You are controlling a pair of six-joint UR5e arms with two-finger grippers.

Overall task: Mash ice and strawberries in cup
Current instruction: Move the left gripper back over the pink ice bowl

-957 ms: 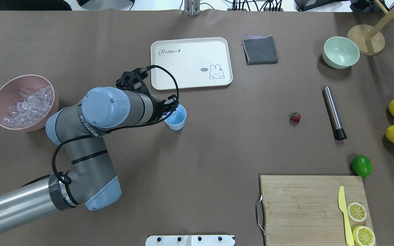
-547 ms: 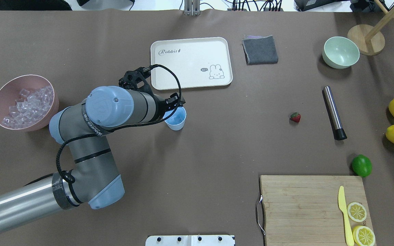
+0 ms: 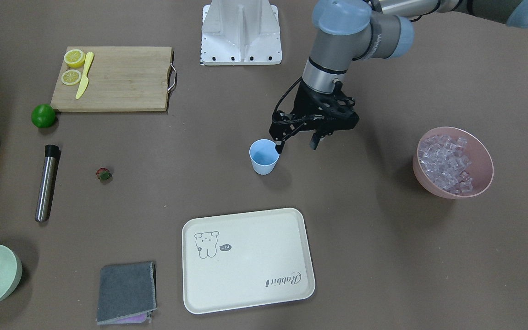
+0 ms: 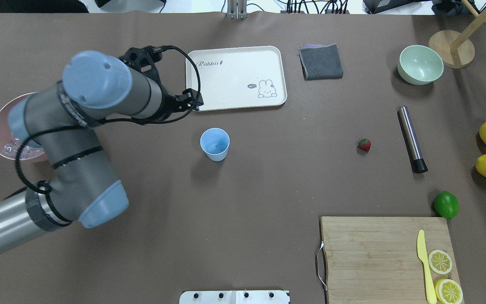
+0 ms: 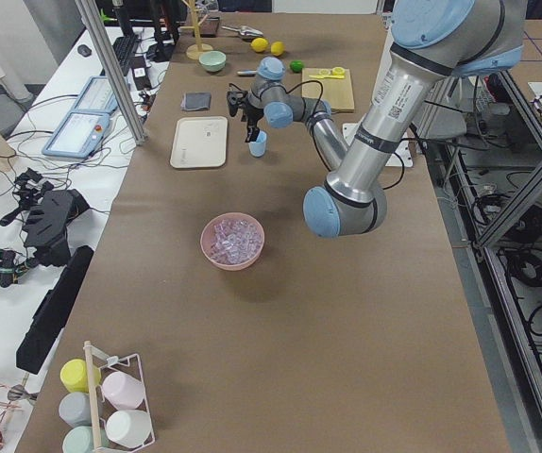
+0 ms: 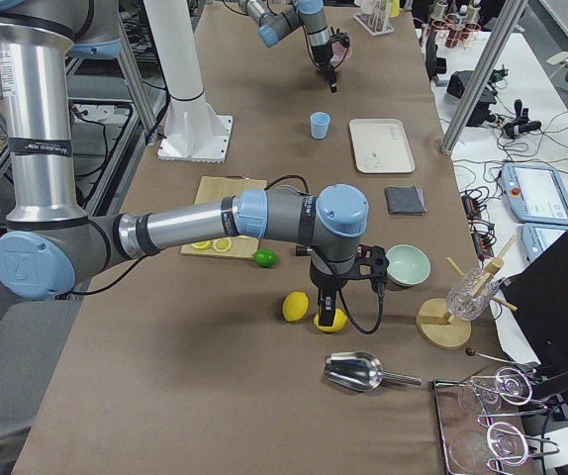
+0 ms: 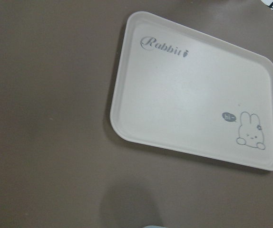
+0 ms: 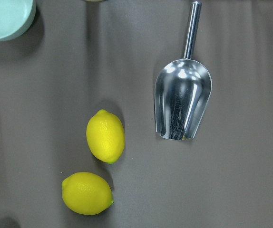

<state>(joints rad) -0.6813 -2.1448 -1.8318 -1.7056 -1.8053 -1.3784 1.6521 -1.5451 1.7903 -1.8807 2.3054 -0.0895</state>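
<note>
Upright light-blue cup (image 4: pixel 214 144), lone strawberry (image 4: pixel 364 145), heaped ice (image 3: pixel 445 160)

Overhead, ice (image 4: pixel 15 150) mostly behind left arm (image 4: pixel 78 169)

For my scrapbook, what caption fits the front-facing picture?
Open left gripper hangs near the blue cup; strawberry lies far off.

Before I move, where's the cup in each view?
Front-facing: cup centre, just above the tray.
Overhead: cup left of centre, below the tray.
Left: cup upper middle, right of the tray.
Right: cup top centre, left of the tray.
Left wrist: pale sliver at bottom edge, perhaps its rim.
Right wrist: not in it.
Landmark: the tray.
</note>
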